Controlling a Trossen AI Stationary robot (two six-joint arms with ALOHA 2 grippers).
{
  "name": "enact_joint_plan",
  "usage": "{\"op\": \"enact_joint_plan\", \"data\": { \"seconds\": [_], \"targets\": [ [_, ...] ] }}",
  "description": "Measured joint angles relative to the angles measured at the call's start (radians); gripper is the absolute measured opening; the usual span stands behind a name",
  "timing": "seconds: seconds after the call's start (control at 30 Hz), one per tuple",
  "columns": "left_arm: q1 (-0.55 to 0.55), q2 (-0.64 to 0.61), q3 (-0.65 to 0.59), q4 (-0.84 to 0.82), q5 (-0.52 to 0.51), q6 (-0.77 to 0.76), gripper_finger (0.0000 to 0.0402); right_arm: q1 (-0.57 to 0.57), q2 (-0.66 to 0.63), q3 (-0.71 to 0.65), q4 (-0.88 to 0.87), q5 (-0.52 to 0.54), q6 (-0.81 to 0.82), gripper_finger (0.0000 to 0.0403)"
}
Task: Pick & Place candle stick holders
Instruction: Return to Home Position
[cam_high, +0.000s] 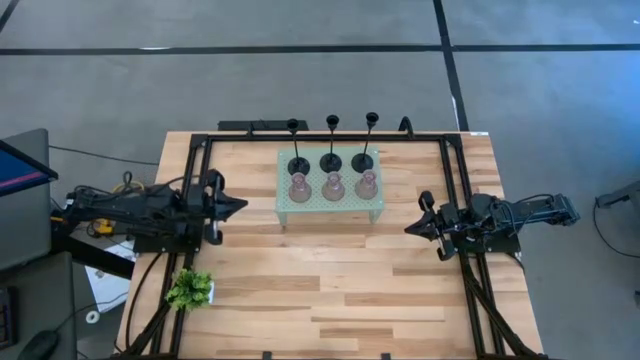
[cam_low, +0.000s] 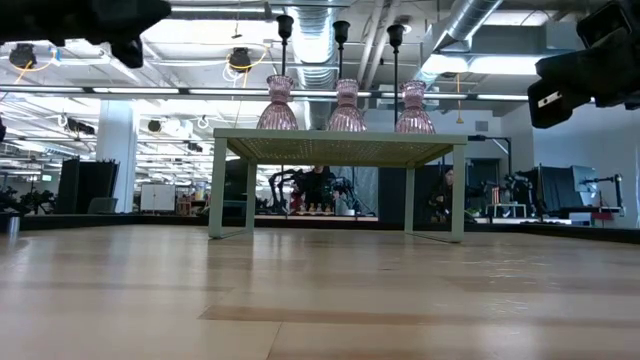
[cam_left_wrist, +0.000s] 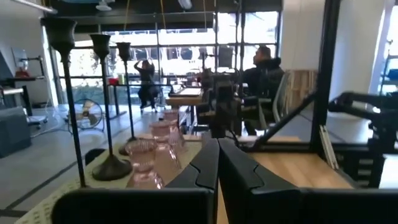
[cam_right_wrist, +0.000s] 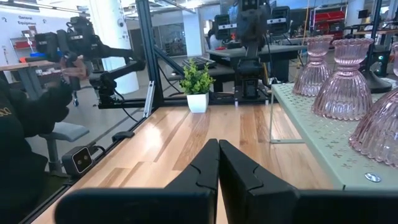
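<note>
Candle stick holders (cam_high: 331, 186): all six atop the pale green stand (cam_high: 350, 202), at the table's (cam_high: 300, 300) 12 o'clock. Left gripper (cam_high: 240, 205) at 9 o'clock, right gripper (cam_high: 410, 228) at 3 o'clock, both pinched closed and empty. Best bet: back outward, level, clear of the tall stems.

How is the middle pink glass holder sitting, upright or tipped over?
Upright. The middle pink holder stands wide base down on the green stand, narrow neck pointing up.

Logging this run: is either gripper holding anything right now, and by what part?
Nothing is held. The left gripper and the right gripper are both shut and empty.
</note>
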Motion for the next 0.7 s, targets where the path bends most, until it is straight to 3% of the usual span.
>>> {"op": "enact_joint_plan", "data": {
  "seconds": [0.13, 0.33, 0.5, 0.7],
  "targets": [
    [-0.003, -0.081, 0.000, -0.121, -0.001, 0.034, 0.0008, 0.000, 0.000, 0.000, -0.001, 0.000, 0.000, 0.0000],
    [-0.003, -0.073, 0.000, -0.174, 0.021, 0.035, 0.0008, 0.000, 0.000, 0.000, -0.002, -0.001, 0.000, 0.0000],
    [-0.003, -0.073, -0.001, -0.237, 0.105, 0.042, 0.0008, 0.000, 0.000, 0.000, -0.002, -0.001, -0.016, 0.0000],
    [-0.003, -0.072, -0.081, -0.241, 0.140, 0.038, 0.0008, 0.000, 0.000, 0.000, -0.003, -0.002, -0.023, 0.0000]
  ]
}}
